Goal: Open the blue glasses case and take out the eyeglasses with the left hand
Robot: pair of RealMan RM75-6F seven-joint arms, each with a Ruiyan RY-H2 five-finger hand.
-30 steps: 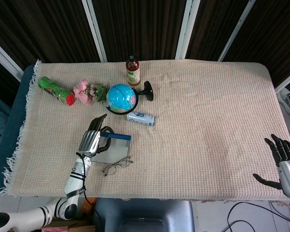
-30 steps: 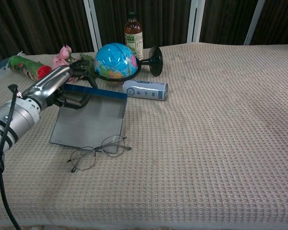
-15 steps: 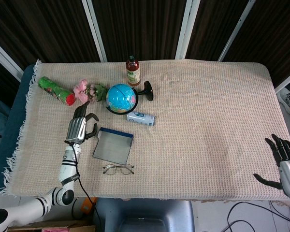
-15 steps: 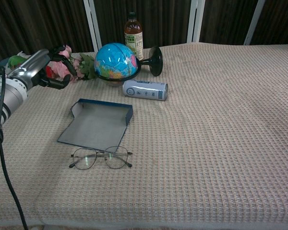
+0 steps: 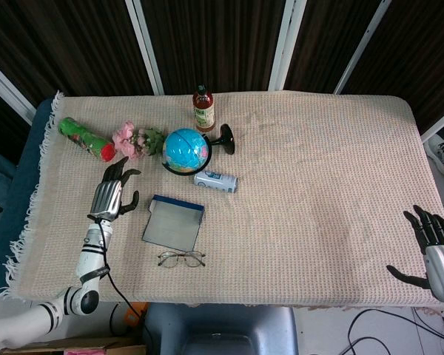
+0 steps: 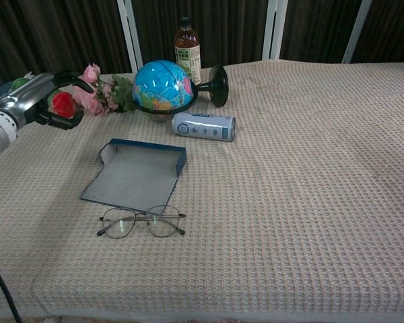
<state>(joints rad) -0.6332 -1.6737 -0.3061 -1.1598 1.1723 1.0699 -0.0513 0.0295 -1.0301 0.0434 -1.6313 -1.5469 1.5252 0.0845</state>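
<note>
At the far left a green tube (image 5: 86, 138) lies on the woven cloth (image 5: 318, 170), with pink flowers (image 5: 132, 140) beside it. The left hand (image 5: 111, 194) hovers above the cloth with fingers spread, holding nothing, apart from the blue glasses case (image 5: 173, 225). The case lies open and flat, its grey inside bare. The eyeglasses (image 5: 181, 258) rest on the cloth just in front of it. Behind are a globe (image 5: 185, 149) on its side, a bottle (image 5: 203, 109) and a toppled can (image 5: 215, 181). At the far right edge, the right hand (image 5: 435, 248) hangs open-fingered, empty.
</note>
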